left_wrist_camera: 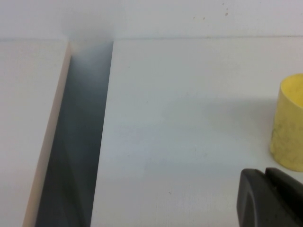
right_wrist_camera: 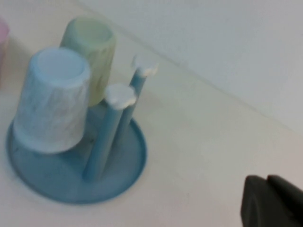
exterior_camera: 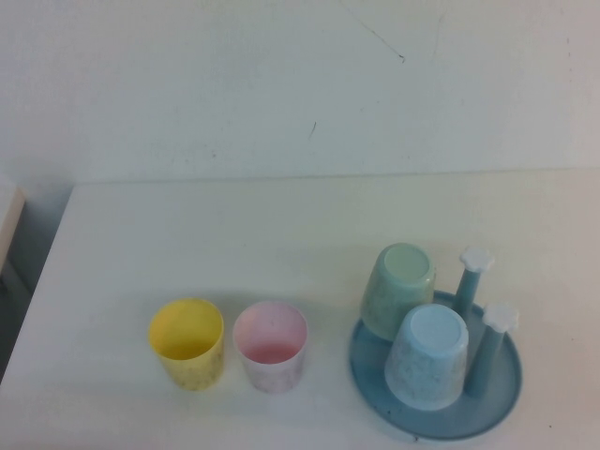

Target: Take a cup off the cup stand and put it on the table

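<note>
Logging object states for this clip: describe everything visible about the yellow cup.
The yellow cup is a handleless, plastic-looking tumbler with faint speckles. It stands upright, mouth up and apparently empty, on the white table, off the cup stand. The pink cup stands close on its right; whether they touch is unclear. Nothing grips it: the left gripper sits close by, the right gripper near the stand.

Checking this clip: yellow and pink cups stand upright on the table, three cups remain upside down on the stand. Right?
Not quite: the high view shows two cups on the cup stand, pale green cup and pale blue cup, not three. The yellow cup and pink cup do stand upright on the table.
</note>
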